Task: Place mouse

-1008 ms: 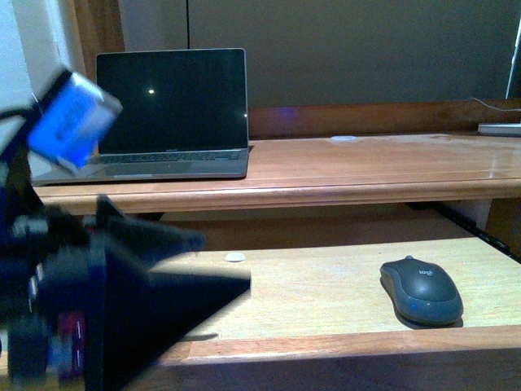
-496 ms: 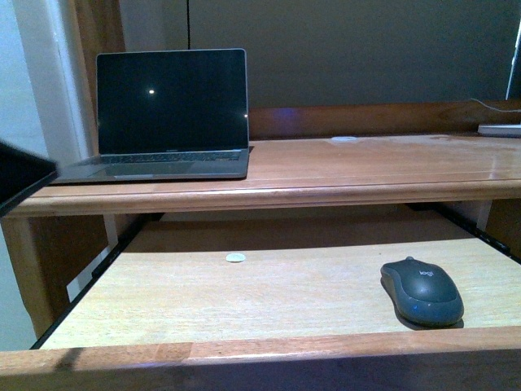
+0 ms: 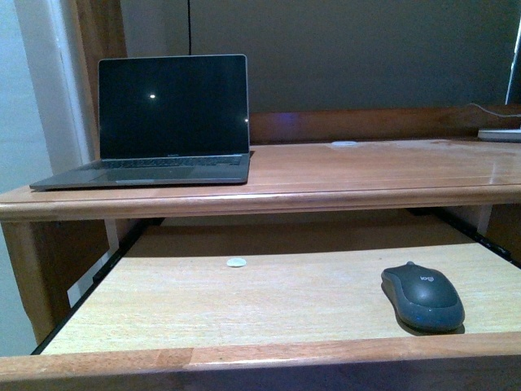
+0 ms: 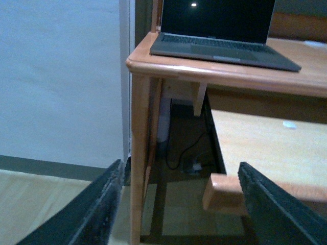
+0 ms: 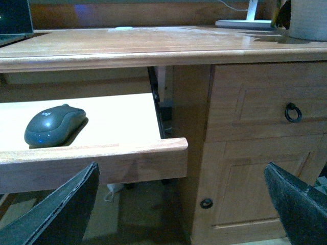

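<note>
A small dark grey oval mouse (image 3: 422, 296) with a faint logo on its back lies flat on a pale wooden pull-out shelf (image 3: 244, 301), at the shelf's right side, close behind the raised front rail. Nothing touches it. A small white disc (image 3: 236, 262) lies well apart from it, further back and to the left on the same shelf. Above the shelf runs the top of a brown wooden table (image 3: 366, 171). An open laptop (image 3: 171, 118) with a dark screen stands at the table's left end, and a pale flat object (image 3: 501, 134) sits at its far right edge, cut off by the frame. In the right wrist view the right claw (image 5: 181, 166) is released, its two dark fingers spread wide and grasping nothing. It hangs in front of the shelf's right front corner, with the mouse beyond it on the shelf and a cabinet door with a dark ring pull (image 5: 292, 112) alongside. In the left wrist view the left claw (image 4: 180, 163) is likewise released and empty, off the table's left corner, near the table leg (image 4: 139, 153).
</note>
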Robot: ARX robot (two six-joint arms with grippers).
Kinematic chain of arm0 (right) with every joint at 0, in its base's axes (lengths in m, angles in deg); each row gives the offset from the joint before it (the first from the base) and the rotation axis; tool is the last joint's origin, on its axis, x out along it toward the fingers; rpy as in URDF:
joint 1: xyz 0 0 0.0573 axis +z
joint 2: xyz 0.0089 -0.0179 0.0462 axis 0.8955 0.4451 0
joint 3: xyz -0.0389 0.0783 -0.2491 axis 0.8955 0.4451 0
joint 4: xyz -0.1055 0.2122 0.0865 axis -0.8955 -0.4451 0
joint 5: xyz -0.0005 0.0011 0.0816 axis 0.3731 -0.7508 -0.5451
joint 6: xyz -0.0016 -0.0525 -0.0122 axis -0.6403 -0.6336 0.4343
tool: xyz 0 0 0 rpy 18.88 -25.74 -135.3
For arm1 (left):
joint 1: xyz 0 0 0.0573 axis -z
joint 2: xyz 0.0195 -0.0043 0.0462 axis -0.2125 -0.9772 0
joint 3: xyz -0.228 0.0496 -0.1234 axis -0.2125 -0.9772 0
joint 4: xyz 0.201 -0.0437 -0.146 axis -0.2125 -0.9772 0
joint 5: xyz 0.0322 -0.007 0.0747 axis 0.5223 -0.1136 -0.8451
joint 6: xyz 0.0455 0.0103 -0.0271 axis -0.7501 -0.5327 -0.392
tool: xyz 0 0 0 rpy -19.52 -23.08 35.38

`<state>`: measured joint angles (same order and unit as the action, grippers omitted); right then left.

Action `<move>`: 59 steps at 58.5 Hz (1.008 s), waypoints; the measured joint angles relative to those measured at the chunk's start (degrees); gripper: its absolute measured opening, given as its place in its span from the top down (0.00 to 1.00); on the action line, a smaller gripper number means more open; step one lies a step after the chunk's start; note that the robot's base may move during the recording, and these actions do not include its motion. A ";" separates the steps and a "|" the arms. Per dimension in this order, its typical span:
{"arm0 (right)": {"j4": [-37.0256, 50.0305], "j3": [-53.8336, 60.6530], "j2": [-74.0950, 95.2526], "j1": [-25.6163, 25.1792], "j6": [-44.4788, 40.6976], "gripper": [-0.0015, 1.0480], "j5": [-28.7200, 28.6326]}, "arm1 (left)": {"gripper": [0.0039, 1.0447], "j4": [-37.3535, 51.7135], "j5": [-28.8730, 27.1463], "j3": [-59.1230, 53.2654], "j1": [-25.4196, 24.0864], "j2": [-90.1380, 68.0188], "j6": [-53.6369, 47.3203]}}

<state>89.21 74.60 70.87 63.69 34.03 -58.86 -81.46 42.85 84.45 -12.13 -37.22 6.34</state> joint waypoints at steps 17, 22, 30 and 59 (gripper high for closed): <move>0.00 0.00 0.00 0.00 0.00 0.07 0.02 | 0.90 -0.11 -0.02 -6.88 0.00 8.98 -1.75; 1.73 -0.04 1.53 0.13 1.60 0.07 -2.49 | 0.98 -0.11 -0.02 -6.88 0.00 8.98 -1.90; 20.70 -3.61 21.53 9.03 4.42 0.07 2.62 | 0.98 -0.11 -0.02 -6.88 0.00 8.98 -1.95; 34.99 -23.91 68.28 30.25 1.60 0.07 20.11 | 0.92 -0.11 -0.02 -6.88 0.00 8.98 -1.95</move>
<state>124.20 50.69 139.15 93.94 35.62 -38.75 -81.57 42.83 77.57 -12.13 -28.24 4.39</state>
